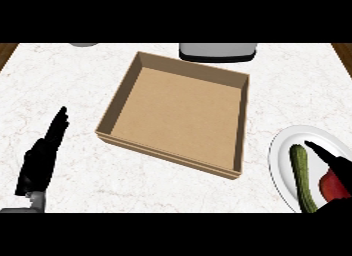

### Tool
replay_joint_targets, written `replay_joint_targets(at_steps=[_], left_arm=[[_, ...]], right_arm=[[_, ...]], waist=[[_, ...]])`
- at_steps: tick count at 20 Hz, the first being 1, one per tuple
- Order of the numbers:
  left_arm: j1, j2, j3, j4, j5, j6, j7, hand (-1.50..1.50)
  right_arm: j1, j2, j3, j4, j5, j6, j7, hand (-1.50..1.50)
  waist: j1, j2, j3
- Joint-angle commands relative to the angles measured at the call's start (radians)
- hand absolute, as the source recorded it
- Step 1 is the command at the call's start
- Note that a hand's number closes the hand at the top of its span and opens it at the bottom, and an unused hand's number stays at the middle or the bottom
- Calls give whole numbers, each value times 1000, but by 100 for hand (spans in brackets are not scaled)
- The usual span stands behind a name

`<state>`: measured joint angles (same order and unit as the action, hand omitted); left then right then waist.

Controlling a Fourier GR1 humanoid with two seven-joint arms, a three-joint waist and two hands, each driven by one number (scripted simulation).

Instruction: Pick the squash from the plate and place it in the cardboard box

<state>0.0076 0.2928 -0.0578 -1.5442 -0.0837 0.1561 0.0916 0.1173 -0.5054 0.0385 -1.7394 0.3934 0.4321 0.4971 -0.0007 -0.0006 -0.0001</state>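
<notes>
**Squash not picked up yet**

You've got the long green squash (303, 177) lying on the white round plate (282, 150). Right hand (341, 172) hovers over it, fingers straight, pinching nothing. Brown cardboard box (180, 112) holds nothing. Left hand (42, 155) rests, fingers straight together.

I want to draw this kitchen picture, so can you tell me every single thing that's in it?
cardboard box: one, brown, open top, nothing inside, middle of the counter
plate: one, white, at the right edge
squash: one, long and green, lying on the plate
red thing: one, on the plate beside the squash, partly hidden by the right hand, cannot tell what it is
grey and black appliance: one, at the far edge behind the box
grey object: one, far left edge, mostly cut off
counter: one, white marble
left hand: black, fingers straight, resting at the left
right hand: black, fingers straight, over the plate
</notes>
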Motion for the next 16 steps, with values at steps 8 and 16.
replay_joint_targets(at_steps=[8, 16], left_arm=[[29, -32, 59, -12, -32, -68, -14, 0], [61, -28, 81, -29, -33, -91, -37, 0]], right_arm=[[10, 55, -29, 89, 116, 53, -110, -150], [-3, 71, -5, 130, 301, -138, -212, 150]], waist=[[1, 0, 0], [3, 0, 0]])
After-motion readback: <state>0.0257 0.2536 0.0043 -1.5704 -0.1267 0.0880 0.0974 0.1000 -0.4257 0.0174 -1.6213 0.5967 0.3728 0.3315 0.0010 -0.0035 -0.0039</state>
